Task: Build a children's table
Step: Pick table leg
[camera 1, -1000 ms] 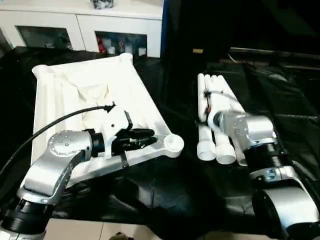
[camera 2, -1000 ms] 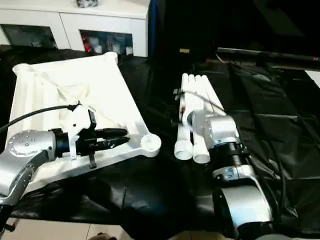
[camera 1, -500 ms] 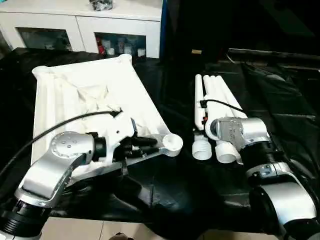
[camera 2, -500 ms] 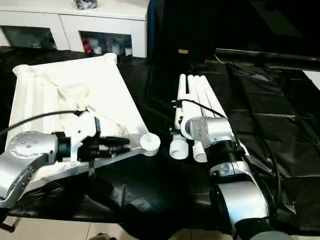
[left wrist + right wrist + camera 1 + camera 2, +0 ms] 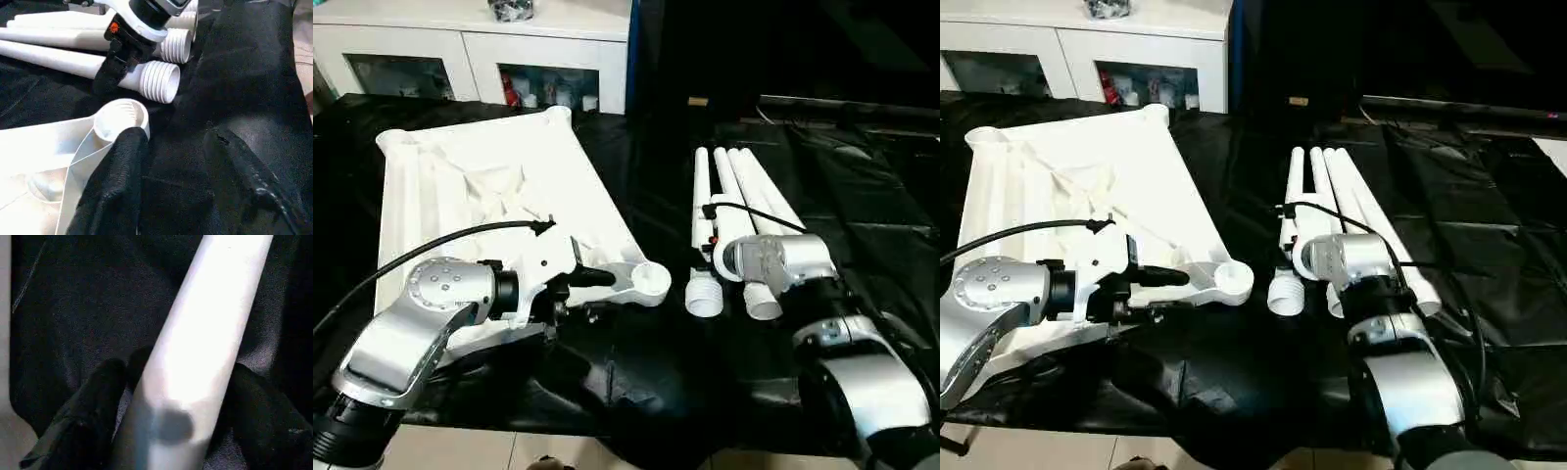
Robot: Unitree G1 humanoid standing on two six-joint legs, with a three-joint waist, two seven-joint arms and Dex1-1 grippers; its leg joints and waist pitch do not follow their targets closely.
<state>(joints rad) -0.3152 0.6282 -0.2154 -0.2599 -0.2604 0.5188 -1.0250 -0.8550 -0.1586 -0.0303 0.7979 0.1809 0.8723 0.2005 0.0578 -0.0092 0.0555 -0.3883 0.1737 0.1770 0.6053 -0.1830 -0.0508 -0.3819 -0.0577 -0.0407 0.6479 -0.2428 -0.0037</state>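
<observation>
The children's table top (image 5: 480,186) lies underside up on the left, its near round corner socket (image 5: 651,279) facing the legs. My left gripper (image 5: 592,294) is open at that corner: one finger (image 5: 117,186) rests on the white rim just short of the socket, the other hangs over the black cloth. Several white legs (image 5: 759,196) lie side by side on the right, ribbed ends towards me. My right gripper (image 5: 180,368) is shut on the leftmost leg (image 5: 702,196), a finger pressed against each side of the tube.
Black cloth (image 5: 636,362) covers the work surface, whose front edge runs close below my arms. A white cabinet with glass doors (image 5: 470,49) stands behind the table top. A dark wrinkled sheet (image 5: 871,176) spreads to the right of the legs.
My left gripper's fingers have spread apart at the table's corner rim. My right gripper has closed in on the leftmost leg, which now lies slightly apart from the others.
</observation>
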